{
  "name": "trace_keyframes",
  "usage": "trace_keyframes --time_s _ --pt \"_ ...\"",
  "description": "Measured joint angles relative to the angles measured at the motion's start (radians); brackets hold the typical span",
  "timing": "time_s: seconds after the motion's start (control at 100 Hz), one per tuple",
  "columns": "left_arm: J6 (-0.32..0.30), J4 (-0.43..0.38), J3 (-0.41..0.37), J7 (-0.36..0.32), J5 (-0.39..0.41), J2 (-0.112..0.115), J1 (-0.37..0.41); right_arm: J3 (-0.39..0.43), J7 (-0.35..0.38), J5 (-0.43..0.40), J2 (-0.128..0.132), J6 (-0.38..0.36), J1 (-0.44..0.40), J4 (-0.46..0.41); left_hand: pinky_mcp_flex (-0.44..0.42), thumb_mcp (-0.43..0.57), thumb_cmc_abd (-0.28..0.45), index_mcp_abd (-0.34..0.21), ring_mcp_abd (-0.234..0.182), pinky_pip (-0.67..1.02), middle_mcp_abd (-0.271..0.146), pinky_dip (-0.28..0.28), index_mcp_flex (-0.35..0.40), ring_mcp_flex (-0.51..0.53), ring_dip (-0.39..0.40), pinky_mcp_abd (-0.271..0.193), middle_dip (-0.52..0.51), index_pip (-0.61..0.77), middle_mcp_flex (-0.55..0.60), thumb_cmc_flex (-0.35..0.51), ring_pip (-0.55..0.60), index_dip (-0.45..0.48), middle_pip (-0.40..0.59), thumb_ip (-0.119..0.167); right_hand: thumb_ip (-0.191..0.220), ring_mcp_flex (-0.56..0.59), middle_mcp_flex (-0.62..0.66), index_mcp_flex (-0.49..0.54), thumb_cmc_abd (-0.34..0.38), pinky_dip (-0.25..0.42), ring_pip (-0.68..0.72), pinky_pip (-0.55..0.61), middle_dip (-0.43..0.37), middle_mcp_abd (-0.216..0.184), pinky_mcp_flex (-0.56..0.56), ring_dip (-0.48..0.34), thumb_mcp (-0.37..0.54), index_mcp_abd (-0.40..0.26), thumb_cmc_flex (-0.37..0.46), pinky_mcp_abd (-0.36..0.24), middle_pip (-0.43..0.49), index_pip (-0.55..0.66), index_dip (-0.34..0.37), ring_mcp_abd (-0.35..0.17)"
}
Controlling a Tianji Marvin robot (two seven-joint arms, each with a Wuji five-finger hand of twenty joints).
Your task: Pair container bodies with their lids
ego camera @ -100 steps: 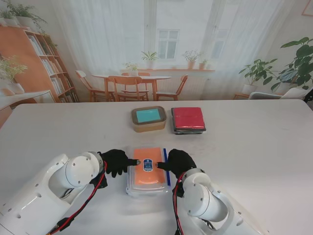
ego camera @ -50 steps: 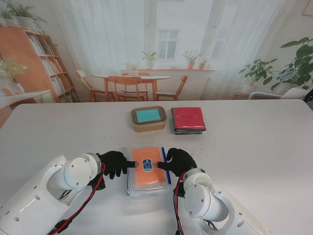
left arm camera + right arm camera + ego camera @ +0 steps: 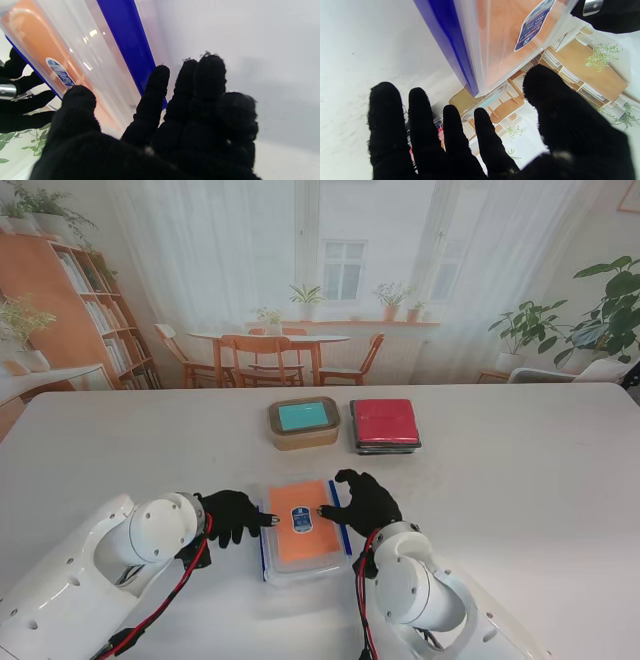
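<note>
The white counter (image 3: 520,500) is cut off at the near edge of the stand view, where both white arms hide part of it.

The clear container with the orange lid (image 3: 303,525) lies on the near middle of the counter, between the two hands; blue clip strips run along its left and right sides. Its near edge is in full view in the stand view. A small blue label sits on the lid, its print too small to be read.

Far from it, well apart, a tan container with a teal lid (image 3: 303,421) stands just left of a red-lidded container (image 3: 385,423).

The left robot hand (image 3: 232,512), black-gloved, is held at the container's left side with the thumb laid on the lid; in the left wrist view the fingers (image 3: 155,97) are extended beside the blue strip, and contact there cannot be told. Nothing is grasped.

The right robot hand (image 3: 365,502) is spread at the right side, fingers apart and raised toward the far end, one fingertip reaching onto the lid near the label. Nothing is held.
</note>
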Motion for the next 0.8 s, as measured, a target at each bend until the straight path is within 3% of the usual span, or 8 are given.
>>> trace_keyframes --time_s 0.21,0.36,0.47,0.55,0.58,0.67,0.8 --pt "-0.001 -0.006 -0.034 0.036 0.008 -0.007 0.03 -0.01 0.043 0.069 -0.001 0.04 0.026 0.011 0.001 0.0 -0.005 0.0 0.0 0.0 0.0 0.0 -0.001 0.0 0.0 0.0 -0.009 0.0 0.0 0.0 0.0 0.0 0.0 0.0 0.0 -0.035 -0.098 -0.092 -0.032 -0.011 -0.065 -0.073 -0.055 -0.02 -0.043 -0.025 -0.003 -0.097 0.0 0.04 -0.08 -0.035 -0.029 0.02" --pt "-0.002 -0.012 -0.052 0.048 0.019 -0.009 0.046 -0.033 0.098 0.065 0.003 0.058 0.058 0.025 0.001 0.0 -0.023 0.0 -0.001 0.0 0.0 -0.001 -0.014 0.001 0.0 0.0 -0.009 -0.003 0.0 0.0 0.0 0.0 0.0 0.0 0.0 -0.084 -0.098 -0.187 -0.048 -0.012 -0.076 -0.098 -0.14 -0.073 -0.094 -0.026 -0.008 -0.165 0.0 0.048 -0.259 -0.027 -0.088 0.022" --pt "-0.002 -0.021 -0.072 0.06 0.025 -0.012 0.063 -0.056 0.114 0.061 0.008 0.062 0.085 0.038 0.001 0.0 -0.023 0.0 -0.001 0.0 0.0 -0.001 -0.026 0.001 0.0 0.0 -0.009 -0.004 0.0 0.0 0.0 0.0 0.0 0.0 0.0 -0.119 -0.099 -0.193 -0.06 -0.012 -0.076 -0.098 -0.155 -0.104 -0.114 -0.025 -0.009 -0.168 0.0 0.048 -0.395 -0.177 -0.15 0.022" --pt "-0.002 -0.03 -0.09 0.075 0.032 -0.016 0.081 -0.069 0.114 0.059 0.008 0.064 0.102 0.048 0.001 0.0 -0.024 0.002 -0.001 0.0 -0.001 -0.002 -0.026 0.001 -0.004 0.0 -0.01 -0.004 0.0 0.0 0.0 0.0 0.0 0.0 0.0 -0.117 -0.099 -0.188 -0.062 -0.012 -0.075 -0.098 -0.131 -0.115 -0.106 -0.025 -0.009 -0.161 0.0 0.048 -0.472 -0.389 -0.044 0.022" --pt "-0.002 -0.033 -0.098 0.083 0.034 -0.017 0.089 -0.073 0.115 0.057 0.008 0.066 0.108 0.051 0.001 0.0 -0.024 0.012 -0.001 0.0 -0.001 -0.007 -0.027 0.001 -0.006 0.0 -0.01 -0.004 0.0 0.0 0.0 0.0 0.0 0.0 0.0 -0.117 -0.112 -0.188 -0.062 -0.012 -0.072 -0.098 -0.129 -0.117 -0.099 -0.025 -0.009 -0.16 0.0 0.048 -0.507 -0.418 -0.024 0.021" --pt "0.004 -0.046 -0.119 0.121 0.038 -0.022 0.117 -0.087 0.122 0.056 0.008 0.07 0.126 0.062 -0.017 0.0 -0.024 0.043 -0.001 -0.013 -0.009 -0.012 -0.042 -0.007 -0.017 0.0 -0.012 -0.004 -0.01 0.0 -0.007 0.0 0.0 0.0 0.0 -0.11 -0.109 -0.182 -0.074 -0.012 -0.034 -0.092 -0.056 -0.127 -0.049 -0.014 -0.009 -0.15 0.0 0.022 -0.551 -0.458 -0.022 0.012" --pt "0.047 -0.063 -0.143 0.183 0.025 -0.033 0.164 -0.103 0.126 0.058 0.006 0.073 0.145 0.079 -0.177 0.0 -0.024 0.094 0.026 -0.17 -0.008 0.004 -0.118 -0.146 -0.052 0.005 -0.046 -0.063 -0.103 0.0 -0.142 -0.037 -0.064 0.0 0.0 -0.017 -0.151 -0.182 -0.077 -0.01 0.081 -0.017 0.089 -0.128 0.054 0.025 -0.009 -0.148 0.0 -0.066 -0.601 -0.46 -0.071 -0.002"
